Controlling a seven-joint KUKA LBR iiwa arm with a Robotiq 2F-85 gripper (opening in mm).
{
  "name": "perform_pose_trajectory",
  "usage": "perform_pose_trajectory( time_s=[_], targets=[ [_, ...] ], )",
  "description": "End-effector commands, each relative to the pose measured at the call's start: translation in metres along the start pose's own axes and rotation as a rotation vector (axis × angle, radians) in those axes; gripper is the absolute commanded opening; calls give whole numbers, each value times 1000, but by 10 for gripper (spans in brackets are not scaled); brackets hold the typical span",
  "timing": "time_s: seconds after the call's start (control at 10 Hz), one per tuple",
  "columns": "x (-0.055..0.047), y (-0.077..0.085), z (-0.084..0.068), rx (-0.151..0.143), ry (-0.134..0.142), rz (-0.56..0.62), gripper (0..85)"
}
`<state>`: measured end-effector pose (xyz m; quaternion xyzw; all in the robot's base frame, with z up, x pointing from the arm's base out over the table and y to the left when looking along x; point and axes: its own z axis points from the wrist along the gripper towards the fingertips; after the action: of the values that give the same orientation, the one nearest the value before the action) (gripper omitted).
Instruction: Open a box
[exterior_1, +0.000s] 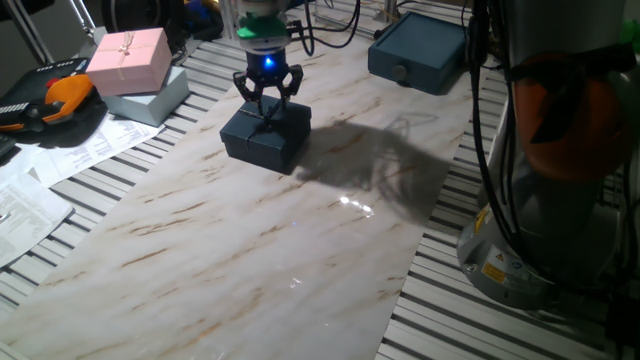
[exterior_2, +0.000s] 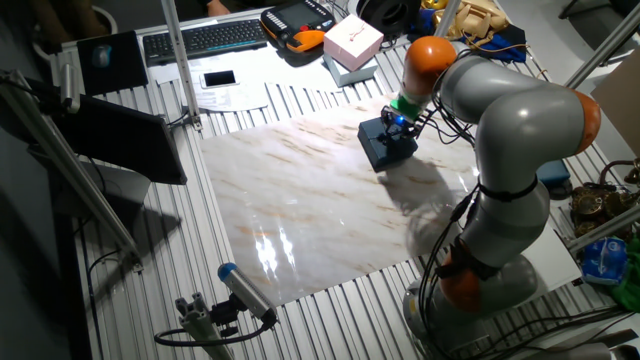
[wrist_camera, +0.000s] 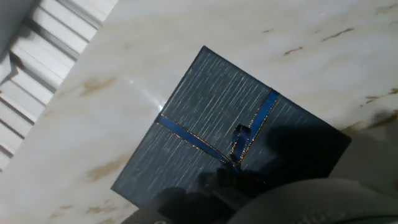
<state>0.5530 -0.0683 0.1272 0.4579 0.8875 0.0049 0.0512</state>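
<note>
Pink gift box (exterior_1: 130, 58) upper left, blue case (exterior_1: 418, 52) upper right; box (exterior_1: 266, 134) lidded, gripper (exterior_1: 267, 103) fingers over lid

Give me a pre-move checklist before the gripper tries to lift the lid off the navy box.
1. Lid seated on the navy box: ok, still closed.
2. Gripper above the box: ok.
3. Fingers astride the lid edges: no, they are over the lid top.
4. Jaws open or shut: cannot tell.
5. Ribbon bow clear of fingers: cannot tell, it lies in shadow.
6. Pink gift box and blue case away from the lift path: ok.
</note>
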Motion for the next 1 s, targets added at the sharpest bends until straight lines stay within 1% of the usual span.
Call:
perform_pose_trajectory(
  time_s=[0.0,0.1,0.3,0.5,0.6,0.8,0.9],
  targets=[
    [-1,-2,-3,0,0,4,680],
    [-6,-6,-5,-10,19,4,680],
    [-10,-3,2,-3,20,12,680],
    [-12,2,10,11,11,21,680],
    [-13,3,12,12,9,22,680],
    [-14,4,17,13,8,25,680],
    [-13,6,20,14,6,25,680]
  ],
)
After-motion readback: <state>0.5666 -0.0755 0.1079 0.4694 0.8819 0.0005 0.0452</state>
